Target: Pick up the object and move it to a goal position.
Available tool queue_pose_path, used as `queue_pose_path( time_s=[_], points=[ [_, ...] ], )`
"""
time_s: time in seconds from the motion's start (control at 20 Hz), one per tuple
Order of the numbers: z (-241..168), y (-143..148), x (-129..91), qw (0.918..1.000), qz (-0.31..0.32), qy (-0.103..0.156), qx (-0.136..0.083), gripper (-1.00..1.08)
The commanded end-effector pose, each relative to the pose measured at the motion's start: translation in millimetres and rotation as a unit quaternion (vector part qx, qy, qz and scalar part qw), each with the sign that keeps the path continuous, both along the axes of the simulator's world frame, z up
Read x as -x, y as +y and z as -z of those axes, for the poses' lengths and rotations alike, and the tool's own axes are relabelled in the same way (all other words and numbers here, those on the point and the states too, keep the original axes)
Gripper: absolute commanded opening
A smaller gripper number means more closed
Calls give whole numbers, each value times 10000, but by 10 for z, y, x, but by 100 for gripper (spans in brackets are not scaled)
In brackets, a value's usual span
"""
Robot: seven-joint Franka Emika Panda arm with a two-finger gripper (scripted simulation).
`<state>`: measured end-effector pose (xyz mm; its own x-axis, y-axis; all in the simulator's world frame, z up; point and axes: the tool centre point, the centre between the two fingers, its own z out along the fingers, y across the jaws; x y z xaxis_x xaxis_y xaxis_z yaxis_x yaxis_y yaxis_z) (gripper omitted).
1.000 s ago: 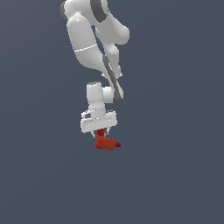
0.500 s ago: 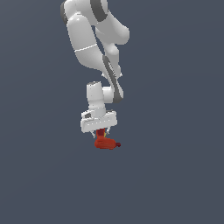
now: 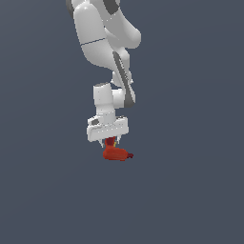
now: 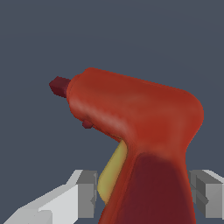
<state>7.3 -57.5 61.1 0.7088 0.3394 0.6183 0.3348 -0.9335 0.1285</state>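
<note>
The object (image 3: 116, 153) sits just below frame centre in the exterior view, its red body level, its dark nozzle tip toward that view's right and its handle running up into my gripper (image 3: 110, 141). My jaws are clamped on that handle, one finger (image 4: 85, 192) on each side. Around it there is only plain grey-blue background.

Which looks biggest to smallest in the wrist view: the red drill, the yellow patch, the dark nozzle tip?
1. Red drill, by far the largest, though it sits very near the camera.
2. Yellow patch beside the handle.
3. Dark nozzle tip, smallest.
</note>
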Motion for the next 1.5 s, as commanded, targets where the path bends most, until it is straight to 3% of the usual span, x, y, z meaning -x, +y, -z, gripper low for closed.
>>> queue_pose_path(
  time_s=[0.0, 1.45],
  points=[
    [-188, 18, -38, 10000, -2, -25, 13, -100],
    [-2784, 329, -448, 10000, -28, -5, 30, -100]
  ],
)
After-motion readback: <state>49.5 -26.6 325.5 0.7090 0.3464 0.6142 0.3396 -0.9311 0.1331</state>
